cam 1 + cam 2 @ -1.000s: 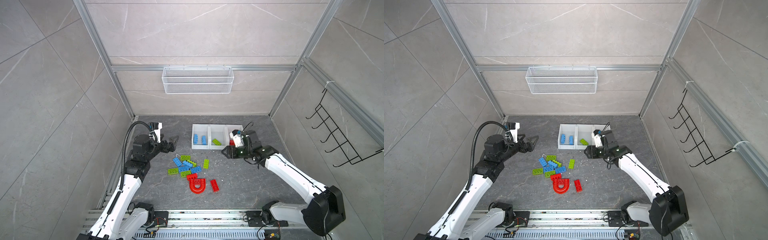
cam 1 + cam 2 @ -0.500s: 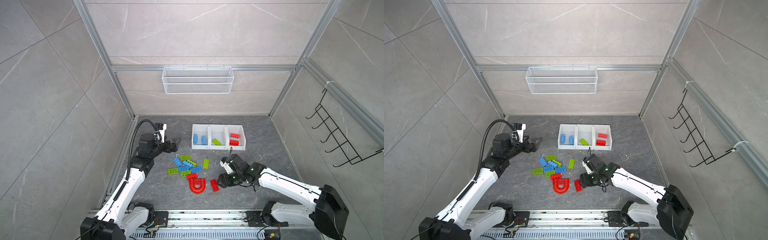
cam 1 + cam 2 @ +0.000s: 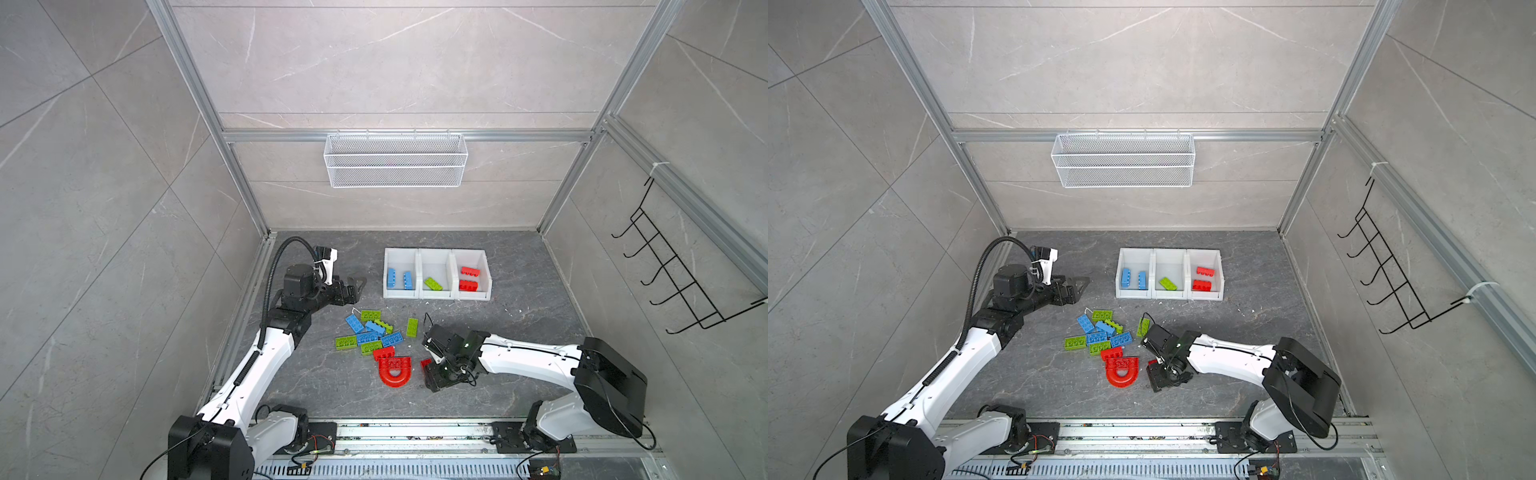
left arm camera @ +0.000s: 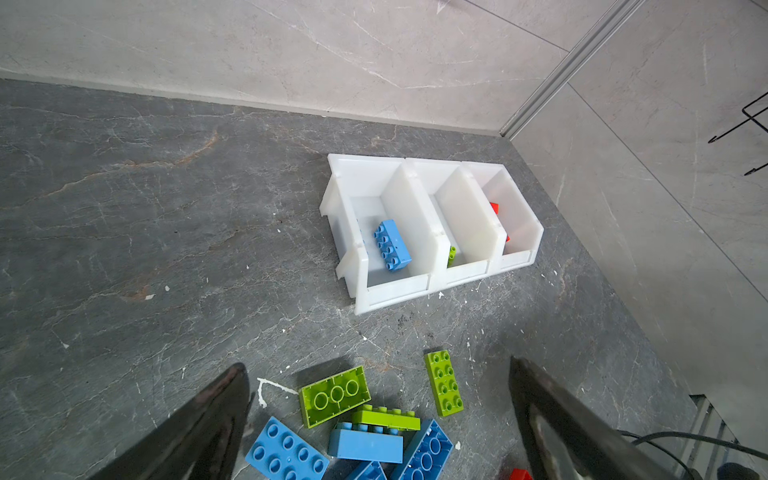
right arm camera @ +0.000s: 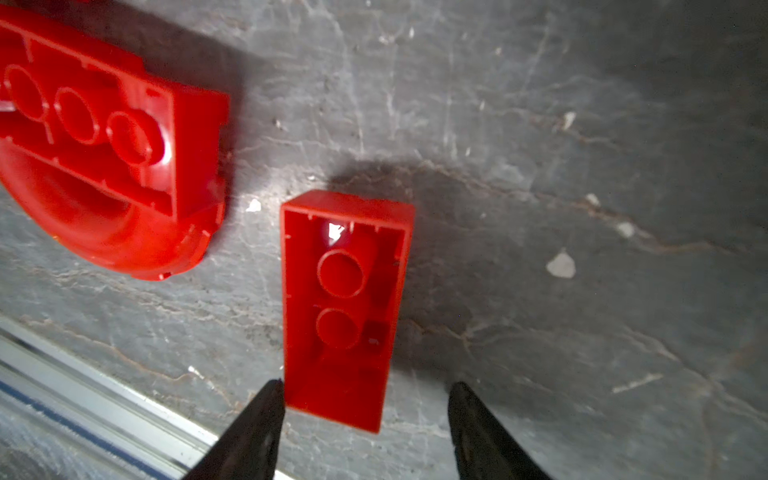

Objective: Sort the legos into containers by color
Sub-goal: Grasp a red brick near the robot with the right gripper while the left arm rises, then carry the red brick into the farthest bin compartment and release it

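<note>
Three joined white containers (image 3: 436, 295) stand at the back: two blue legos (image 3: 399, 278) in the left one, a green one (image 3: 432, 284) in the middle, two red ones (image 3: 469, 278) in the right. Loose blue and green legos (image 3: 370, 332) lie mid-floor, with the red arch (image 3: 395, 370) in front of them. My right gripper (image 5: 365, 386) is open low over an upside-down red brick (image 5: 345, 303). One finger is at the brick's edge; the other stands clear. My left gripper (image 4: 378, 370) hangs open above the pile's far side, holding nothing.
A white wire basket (image 3: 395, 166) hangs on the back wall and a black hook rack (image 3: 673, 282) on the right wall. An aluminium rail (image 5: 83, 415) runs along the floor's front edge, close to the red brick. Walls close in both sides.
My right arm has swung from the right-hand container, where a second red brick now lies, down to the red brick at the front. My left gripper shifted slightly towards the pile.
</note>
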